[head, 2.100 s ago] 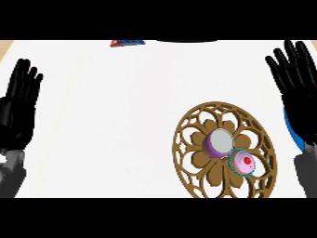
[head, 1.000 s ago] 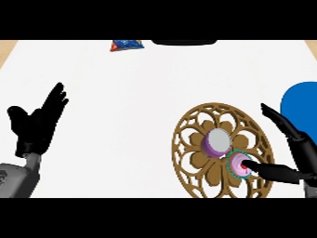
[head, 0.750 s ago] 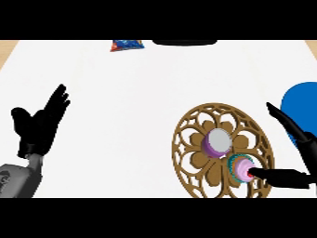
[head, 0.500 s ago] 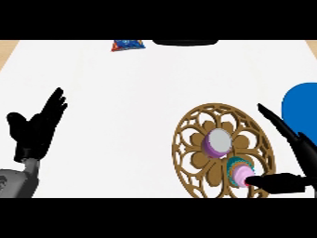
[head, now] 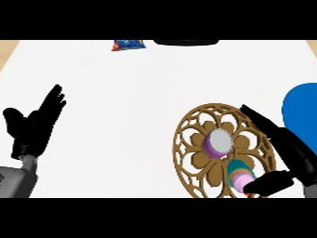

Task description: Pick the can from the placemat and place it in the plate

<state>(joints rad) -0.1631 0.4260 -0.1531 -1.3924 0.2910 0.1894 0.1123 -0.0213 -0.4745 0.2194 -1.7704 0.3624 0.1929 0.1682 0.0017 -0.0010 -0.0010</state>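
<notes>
Can on placemat at right, plate just right of it, packet far behind

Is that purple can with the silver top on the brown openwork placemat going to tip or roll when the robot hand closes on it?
The purple can looks upright, so a low side squeeze should hold it steady. Its round smooth wall could slip and would roll if knocked over. The teal and pink object beside it crowds the right robot hand.

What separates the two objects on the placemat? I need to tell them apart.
The purple can shows a grey top at the placemat centre; the teal cupcake shows pink, nearer the edge. The right thumb is at the cupcake's top. Only the can looks cylindrical.
</notes>
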